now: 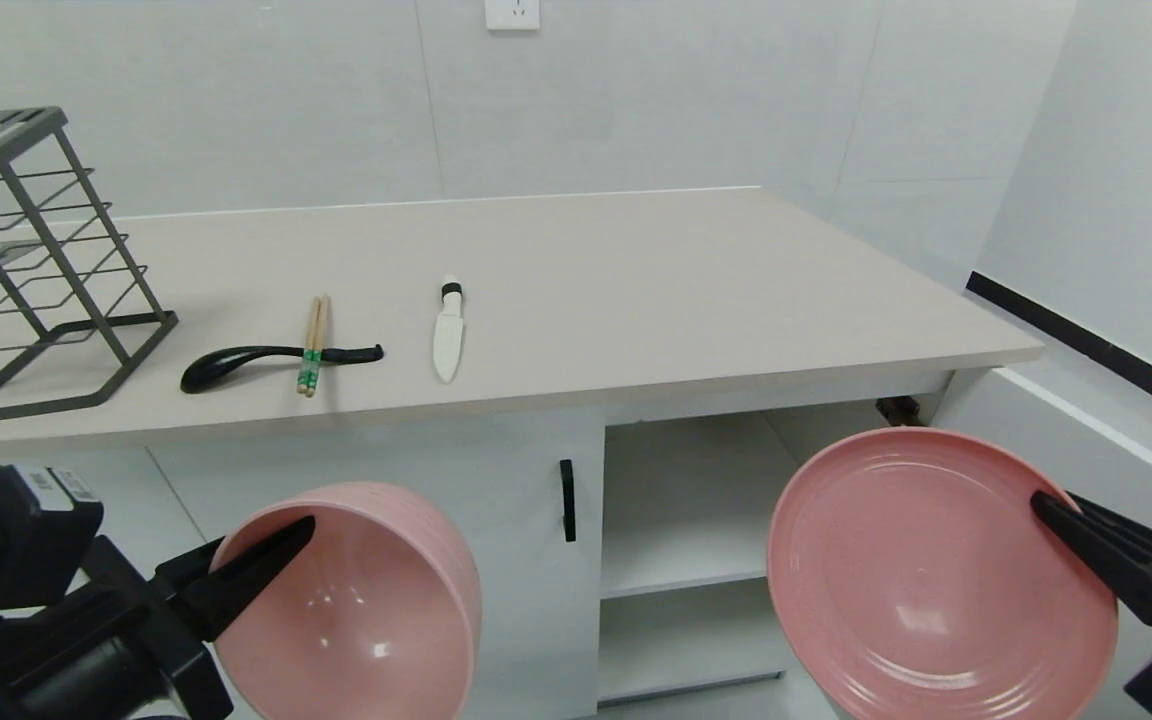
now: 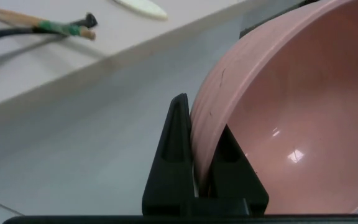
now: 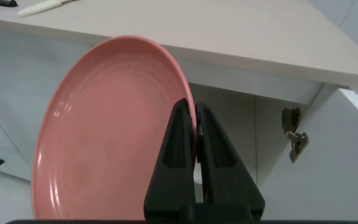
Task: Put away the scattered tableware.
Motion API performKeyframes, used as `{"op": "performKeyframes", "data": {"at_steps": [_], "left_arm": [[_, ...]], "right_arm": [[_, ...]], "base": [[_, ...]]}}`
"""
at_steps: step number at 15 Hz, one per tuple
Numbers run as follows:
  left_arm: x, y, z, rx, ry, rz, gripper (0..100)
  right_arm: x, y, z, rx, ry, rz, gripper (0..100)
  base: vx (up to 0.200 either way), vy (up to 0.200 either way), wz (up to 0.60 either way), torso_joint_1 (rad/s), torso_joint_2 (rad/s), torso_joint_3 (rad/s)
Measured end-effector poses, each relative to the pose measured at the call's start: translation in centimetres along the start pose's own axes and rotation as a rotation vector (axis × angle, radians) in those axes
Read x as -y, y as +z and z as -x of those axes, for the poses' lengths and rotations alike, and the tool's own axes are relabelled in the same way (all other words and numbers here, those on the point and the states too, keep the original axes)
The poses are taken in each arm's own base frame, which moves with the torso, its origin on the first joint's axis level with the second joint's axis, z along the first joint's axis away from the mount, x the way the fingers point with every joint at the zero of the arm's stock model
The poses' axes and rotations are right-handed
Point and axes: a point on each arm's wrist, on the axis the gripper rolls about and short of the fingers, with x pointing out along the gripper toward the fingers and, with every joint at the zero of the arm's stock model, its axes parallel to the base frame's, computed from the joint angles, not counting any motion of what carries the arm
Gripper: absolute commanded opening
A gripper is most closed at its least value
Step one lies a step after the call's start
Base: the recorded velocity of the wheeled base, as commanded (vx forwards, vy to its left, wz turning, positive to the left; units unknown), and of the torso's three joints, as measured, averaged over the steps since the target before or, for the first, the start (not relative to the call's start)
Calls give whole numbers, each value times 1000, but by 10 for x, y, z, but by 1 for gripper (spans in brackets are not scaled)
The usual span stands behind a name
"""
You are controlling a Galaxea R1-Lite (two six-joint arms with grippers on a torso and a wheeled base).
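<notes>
**Head view.** We find the left gripper (image 1: 256, 560) clamped on the rim of a pink bowl (image 1: 366, 610). The right gripper (image 1: 1066, 525) pinches the edge of a pink plate (image 1: 926, 590). Both pieces hang on edge, and an open cabinet (image 1: 686, 560) lies between and beyond the grippers. Above and beyond them, the countertop (image 1: 636, 250) carries a spoon (image 1: 236, 362) with chopsticks (image 1: 312, 345) across its handle and a knife (image 1: 448, 330) nearby. A rack (image 1: 36, 260) stands beyond the left gripper.

**Left wrist view.** One finger sits on each side of the bowl wall.

**Right wrist view.** The jaws are shut on the plate rim; the bite looks shallow, though we cannot be certain.

**Risk.** With edge-only grips, a knock against the counter lip or cabinet frame could pivot either piece loose.
</notes>
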Motion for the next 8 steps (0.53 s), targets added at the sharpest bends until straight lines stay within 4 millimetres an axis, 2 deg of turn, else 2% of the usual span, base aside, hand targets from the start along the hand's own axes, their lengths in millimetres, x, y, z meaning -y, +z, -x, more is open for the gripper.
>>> {"op": "performKeyframes", "data": {"at_steps": [4, 8], "left_arm": [[0, 0, 0, -2, 1, 0, 0], [0, 0, 0, -2, 0, 0, 0]], "right_arm": [[0, 0, 0, -1, 0, 0, 0], [0, 0, 0, -2, -1, 2, 0]], "base": [[0, 0, 0, -33, 436, 397], [0, 0, 0, -1, 34, 34]]}}
